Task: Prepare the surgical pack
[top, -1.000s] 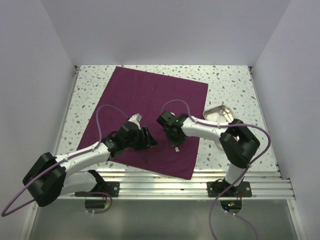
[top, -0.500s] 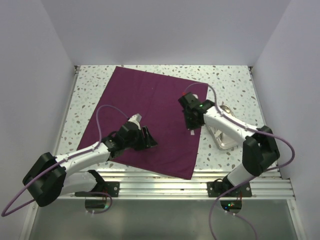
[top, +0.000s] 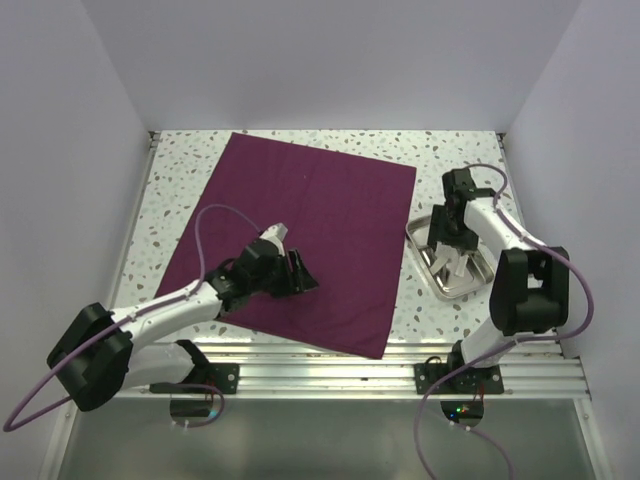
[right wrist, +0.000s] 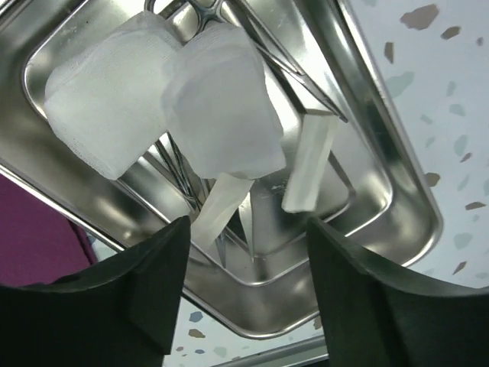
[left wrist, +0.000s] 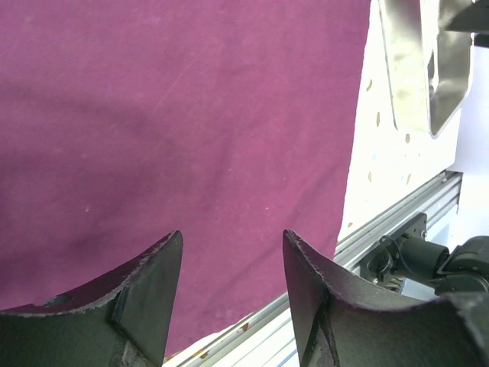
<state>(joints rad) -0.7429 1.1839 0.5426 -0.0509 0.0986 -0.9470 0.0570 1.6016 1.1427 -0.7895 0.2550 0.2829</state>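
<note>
Over tray point(right wrist: 409, 210) gauze point(right wrist: 221, 115), right gripper point(right wrist: 246, 226) spread; left gripper point(left wrist: 231, 241) spread above cloth point(left wrist: 191, 115).

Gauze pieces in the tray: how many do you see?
4 in the metal tray: broad gauze pad, second beside it, narrow piece below, another right of that. More may be hidden.
</note>
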